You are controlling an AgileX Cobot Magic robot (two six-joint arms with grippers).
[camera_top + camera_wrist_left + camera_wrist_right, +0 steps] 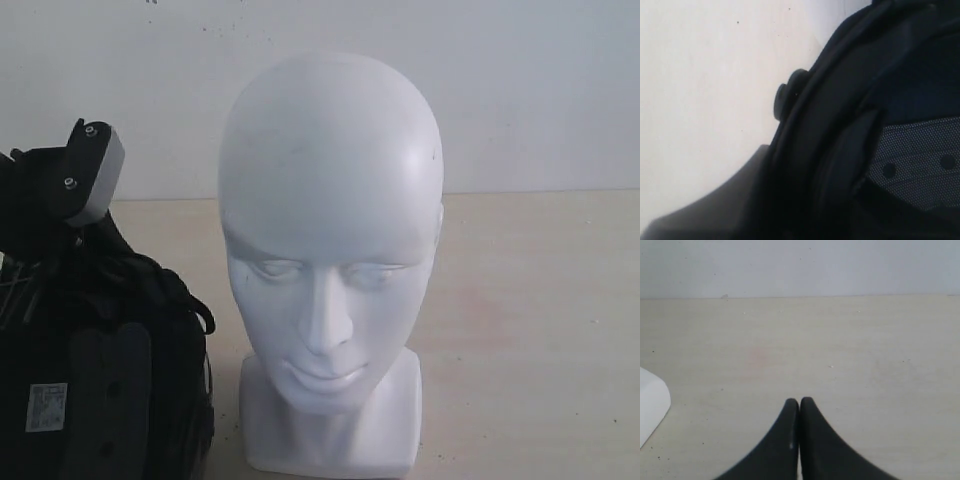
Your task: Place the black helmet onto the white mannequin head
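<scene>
The black helmet is pictured nearest the lens, at 8 o'clock from the white mannequin head, just beside its base and not on it. A white label is seen on the helmet's padding. A grey camera housing on the left arm is held at 12 o'clock over the helmet. The left claw is partly open. The right claw is pressed together, empty, over the pale table. A white wall is seen behind.
</scene>
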